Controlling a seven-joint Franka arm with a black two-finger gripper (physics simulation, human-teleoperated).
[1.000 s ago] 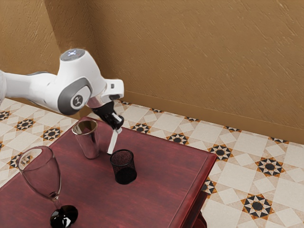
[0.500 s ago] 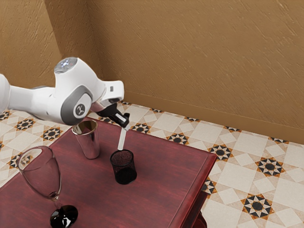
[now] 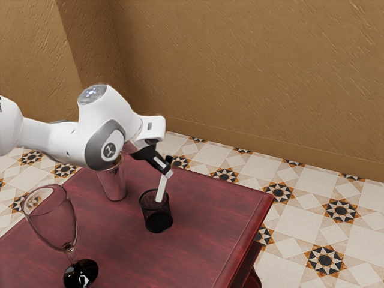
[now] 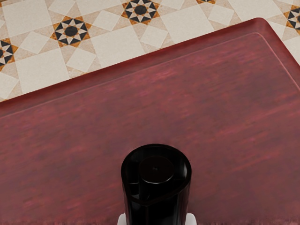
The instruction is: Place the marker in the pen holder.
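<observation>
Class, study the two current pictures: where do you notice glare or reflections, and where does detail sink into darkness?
Exterior view: white glint on the wine glass's base, reflections on the metal cup, near-black lower pen holder; wrist view: faint sheen along the black cylinder's rim, its side nearly black.

The wall (image 3: 258, 72) is rough ochre-brown plaster, bending near the exterior view's left, where one band lies in shade. A plain baseboard (image 3: 288, 150) runs along its foot. The floor (image 3: 300, 222) is cream tile with dark-and-orange stars (image 3: 326, 260). The table (image 3: 207, 222) is dark red, streaky-grained, its corner rounded.
</observation>
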